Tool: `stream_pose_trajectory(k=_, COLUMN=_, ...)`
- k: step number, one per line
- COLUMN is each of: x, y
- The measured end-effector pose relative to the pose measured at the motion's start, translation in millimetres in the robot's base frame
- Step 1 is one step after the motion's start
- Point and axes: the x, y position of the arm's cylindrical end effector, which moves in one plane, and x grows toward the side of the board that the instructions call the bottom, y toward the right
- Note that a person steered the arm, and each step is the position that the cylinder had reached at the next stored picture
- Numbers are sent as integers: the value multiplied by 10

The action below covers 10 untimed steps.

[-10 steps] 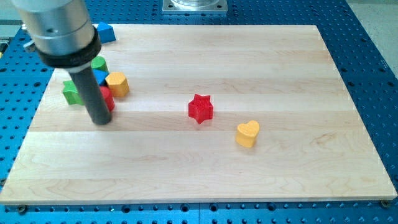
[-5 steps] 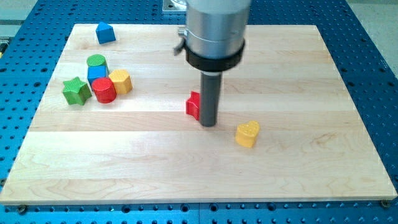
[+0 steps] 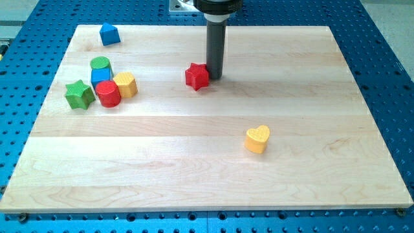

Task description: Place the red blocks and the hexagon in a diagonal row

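Touching the red star block on its right side, my tip is seen; no jaws exist. Well to the tip's left are found the red cylinder and yellow hexagon.

My tip has swept from the frame's left to upper centre, pushing the red star up and left from the centre.
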Motion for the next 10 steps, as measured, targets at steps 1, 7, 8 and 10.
stream_pose_trajectory(k=1, x=0, y=-66)
stream_pose_trajectory(k=7, x=-143, y=-579)
stream_pose_trajectory(k=8, x=-268, y=-829)
stream_pose_trajectory(k=10, x=-43, y=-1334)
